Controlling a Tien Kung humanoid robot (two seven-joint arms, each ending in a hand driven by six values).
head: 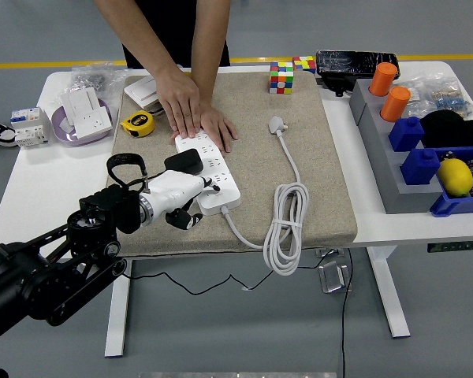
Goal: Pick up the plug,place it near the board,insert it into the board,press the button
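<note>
Nearest the camera, the black left arm reaches in from the lower left, and its white robot hand point(176, 198) lies at the near left end of the power strip point(208, 172). One finger is stretched out over the strip's near corner while the others curl underneath, and it grips nothing that I can make out. The right arm is out of view, so the left is the only one placed to act.

The black plug point(184, 161) sits on the strip's left edge, just beyond the knuckles and slightly left of the outstretched finger. It looks already seated in a socket (though its pins are hidden, so that is a judgement). If so, the coming move is the button press, and the button must lie somewhere along the strip; I cannot pick it out.

The strip is a long, smooth white plastic bar, its long axis running from the near right up to the far left. It rests on a coarse beige mat point(315, 157) that covers the white worktop point(47, 177). The strip's thick white cable point(284, 228) loops in a loose coil at the mat's near edge.

At the far end, a person's hands point(193, 114) press flat on the strip, steadying it.
</note>
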